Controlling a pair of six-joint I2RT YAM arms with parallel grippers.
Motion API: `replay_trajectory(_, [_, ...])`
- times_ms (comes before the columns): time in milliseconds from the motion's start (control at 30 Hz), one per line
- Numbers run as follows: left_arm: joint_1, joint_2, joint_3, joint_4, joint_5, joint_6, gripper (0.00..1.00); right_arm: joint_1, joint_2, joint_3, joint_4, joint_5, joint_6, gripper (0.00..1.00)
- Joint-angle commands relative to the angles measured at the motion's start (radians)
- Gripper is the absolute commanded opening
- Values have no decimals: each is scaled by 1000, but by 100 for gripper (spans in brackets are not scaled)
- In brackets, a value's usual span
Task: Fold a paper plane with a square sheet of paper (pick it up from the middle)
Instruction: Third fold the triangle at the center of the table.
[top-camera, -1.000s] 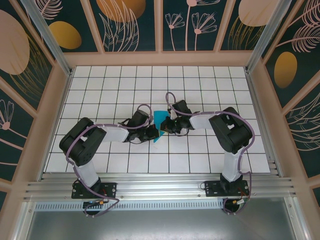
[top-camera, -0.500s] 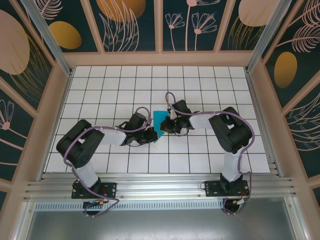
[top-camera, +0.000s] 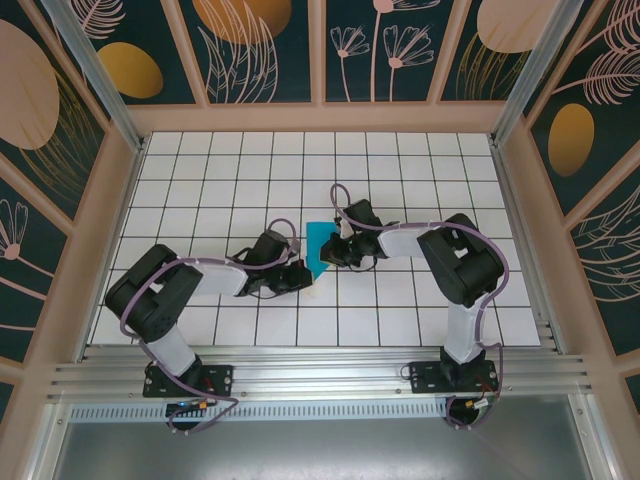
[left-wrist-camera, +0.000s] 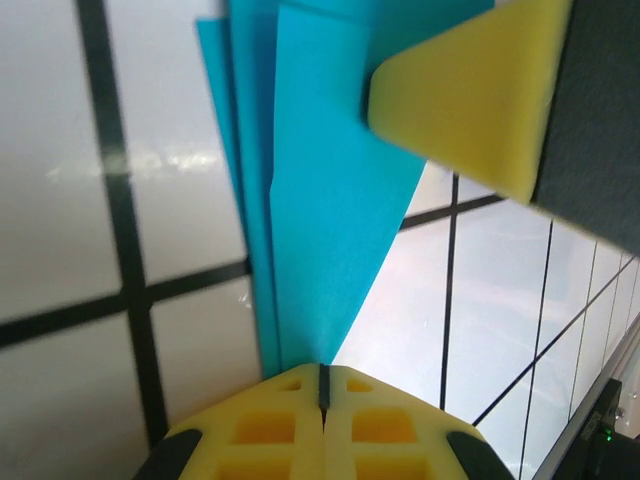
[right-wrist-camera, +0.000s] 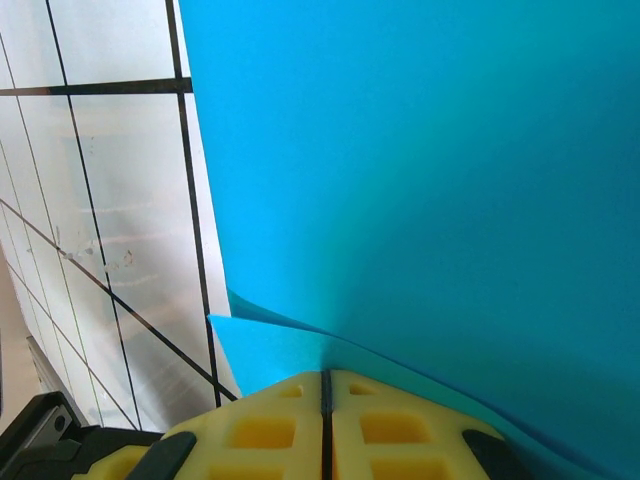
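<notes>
On the left of the white gridded table, the left arm reaches in low toward the middle. The left gripper is closed, its yellow fingers pressed together with no gap. From its wrist camera, the narrow lower tip of the paper runs right down into the seam between them, so it appears to be pinched there.

The paper is a folded teal shape near the table's middle, wide at the far end and tapering toward the near end. Layered edges show along its left side.

Just right of it, the right gripper is nearly closed. Its yellow fingers nearly meet at the paper's edge, where a folded layer tucks in between them. One of its pads presses against the paper's upper part.
</notes>
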Motion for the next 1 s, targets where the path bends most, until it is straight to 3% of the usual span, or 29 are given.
replay_trajectory(0, [-11, -31, -66, -198, 15, 6, 0, 4, 76, -6, -78, 132, -28, 10])
replay_trajectory(300, [-8, -211, 9, -201, -109, -8, 0, 3, 73, 0, -77, 125, -28, 10])
replay_trajectory(733, [-9, 25, 186, -129, -89, -9, 0, 3, 68, 10, -59, 99, -16, 10])
replay_trajectory(967, [-9, 87, 141, -163, -117, 16, 0, 4, 59, 43, -62, 81, -10, 11])
